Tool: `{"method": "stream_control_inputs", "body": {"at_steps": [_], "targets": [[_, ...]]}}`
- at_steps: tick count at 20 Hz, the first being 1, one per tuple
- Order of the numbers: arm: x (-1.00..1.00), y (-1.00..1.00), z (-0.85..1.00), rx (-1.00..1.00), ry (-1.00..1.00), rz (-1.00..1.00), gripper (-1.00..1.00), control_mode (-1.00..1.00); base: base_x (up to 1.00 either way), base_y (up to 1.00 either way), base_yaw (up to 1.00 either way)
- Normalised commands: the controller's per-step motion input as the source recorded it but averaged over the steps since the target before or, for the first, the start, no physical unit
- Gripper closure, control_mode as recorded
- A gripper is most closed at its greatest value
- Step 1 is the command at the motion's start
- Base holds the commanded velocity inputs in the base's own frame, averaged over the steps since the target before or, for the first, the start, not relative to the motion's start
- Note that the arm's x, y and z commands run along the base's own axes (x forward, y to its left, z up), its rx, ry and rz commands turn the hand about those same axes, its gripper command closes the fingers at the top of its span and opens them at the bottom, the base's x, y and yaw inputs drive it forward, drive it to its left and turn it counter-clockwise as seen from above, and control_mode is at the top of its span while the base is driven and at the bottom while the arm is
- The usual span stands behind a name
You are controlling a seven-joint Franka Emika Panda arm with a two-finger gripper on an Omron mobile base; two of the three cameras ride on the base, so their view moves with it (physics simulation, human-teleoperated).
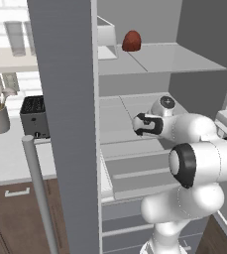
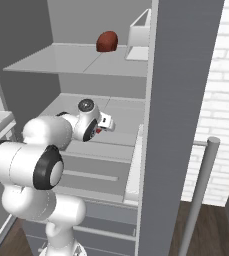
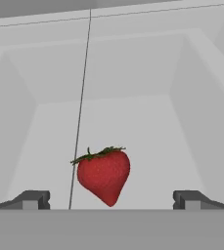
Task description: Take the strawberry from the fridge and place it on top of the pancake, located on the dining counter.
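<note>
Gripper [image 3: 111, 199] wide open, strawberry [image 3: 104, 175] seemingly just beyond.

Lighting was even and diffuse, with no single source apparent. Rendered frames were sharp, without blur, glare or edge distortion. The fridge [image 1: 65, 124] interior read pale grey with soft shading. The strawberry [image 3: 103, 175] showed faint highlights and no distinct cast shadow.
</note>
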Motion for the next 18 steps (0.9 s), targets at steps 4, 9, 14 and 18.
{"method": "stream_control_inputs", "body": {"at_steps": [4, 9, 14, 18], "targets": [[0.21, 0.00, -0.11, 0.00, 0.00, 0.00, -1.00, -1.00, 0.00, 0.00, 0.00], [0.20, 0.00, -0.11, 0.00, 0.00, 0.00, -1.00, -1.00, 0.00, 0.00, 0.00], [0.20, 0.00, -0.16, 0.00, 0.00, 0.00, -1.00, -1.00, 0.00, 0.00, 0.00], [0.15, 0.00, -0.17, 0.00, 0.00, 0.00, -1.00, -1.00, 0.00, 0.00, 0.00]]}}
